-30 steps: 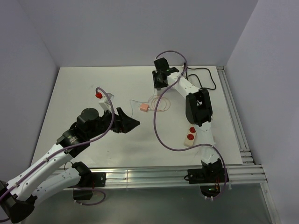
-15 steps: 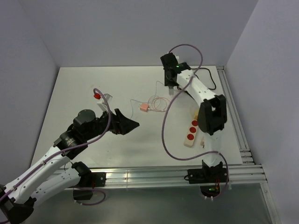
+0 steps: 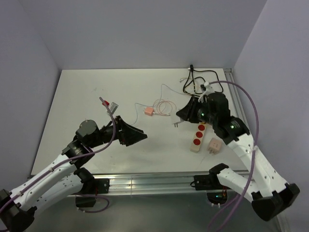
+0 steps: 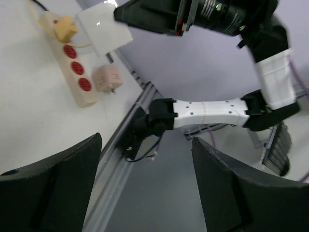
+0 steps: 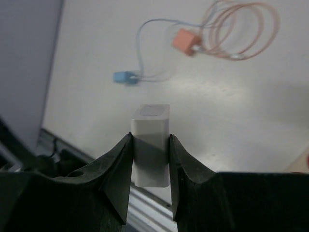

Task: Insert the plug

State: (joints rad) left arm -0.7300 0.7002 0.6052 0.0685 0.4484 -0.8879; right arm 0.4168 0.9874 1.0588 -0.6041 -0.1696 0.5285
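My right gripper (image 5: 151, 159) is shut on a white plug block (image 5: 151, 145), held off the table. In the top view the white plug (image 3: 176, 122) hangs at the right gripper (image 3: 182, 116), just left of the cream power strip (image 3: 194, 148) with red sockets. My left gripper (image 3: 141, 137) is open and empty, raised left of centre. Its wrist view looks past its fingers (image 4: 53, 188) at the power strip (image 4: 86, 99), the white plug (image 4: 104, 31) and a yellow plug (image 4: 65, 29) seated in the strip.
A beige adapter (image 3: 214, 145) lies right of the strip. A small orange plug (image 3: 148, 111) with a coiled thin cable lies mid-table, and a blue connector (image 5: 126, 77) lies near it. A black cable (image 3: 198, 79) lies at the back right. Aluminium rails run along the near and right edges.
My right arm has swung from the far back of the table down towards the near right and now holds the white plug beside the strip. My left gripper has shifted slightly nearer.
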